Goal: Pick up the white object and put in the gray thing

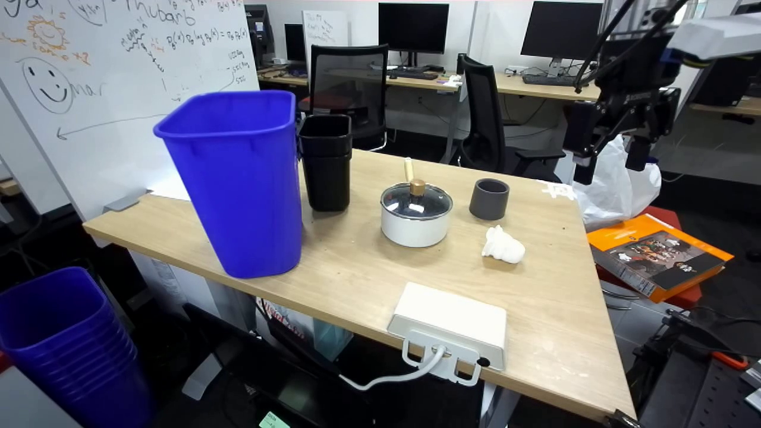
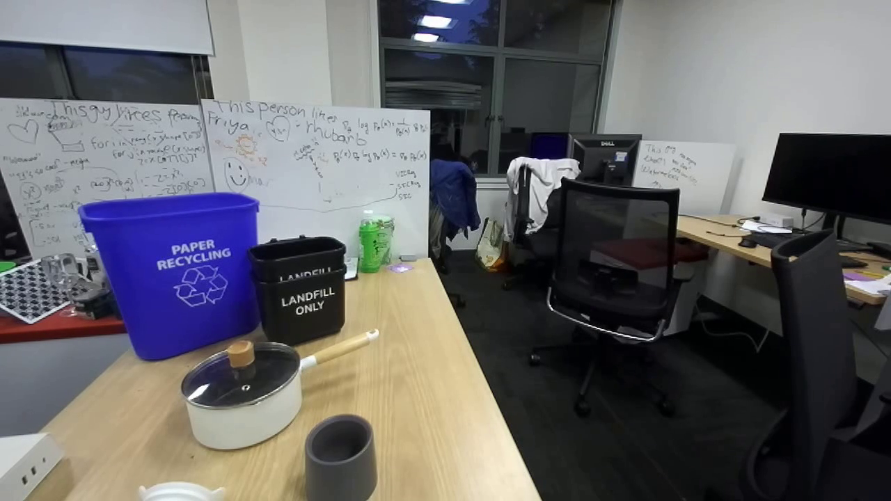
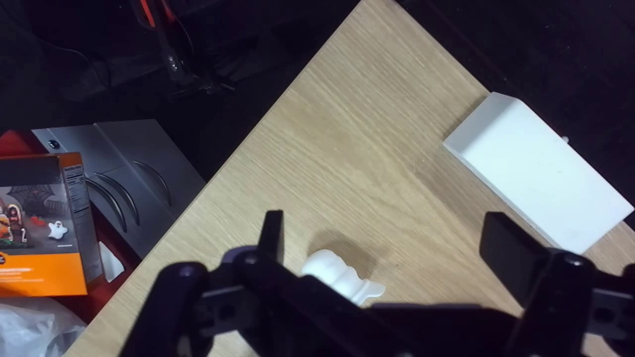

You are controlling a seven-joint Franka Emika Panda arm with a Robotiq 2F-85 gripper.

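In an exterior view, a black two-fingered gripper (image 1: 611, 163) hangs in the air, higher than the light wooden counter (image 1: 553, 309), its fingers wide apart. The small ribbed white object (image 1: 504, 245) lies on the counter near the short edge, past which sits an orange-and-black cardboard box (image 1: 663, 258). A dark gray cylindrical cup (image 1: 489, 205) stands upright near the white object, closer to the far long edge; toward the middle is a white saucepan (image 1: 414, 230) with a glass lid (image 1: 401, 206). At the near long edge rests a white rectangular box (image 1: 452, 312); farther along it stands a tall blue plastic bin (image 2: 150, 292) lettered PAPER RECYCLING, and beside it, nested black plastic bins (image 2: 306, 325) reading LANDFILL ONLY. Beyond, a whiteboard (image 2: 341, 174) carries "This person likes" and "rhubarb"; a black monitor (image 2: 603, 158) reads DELL.
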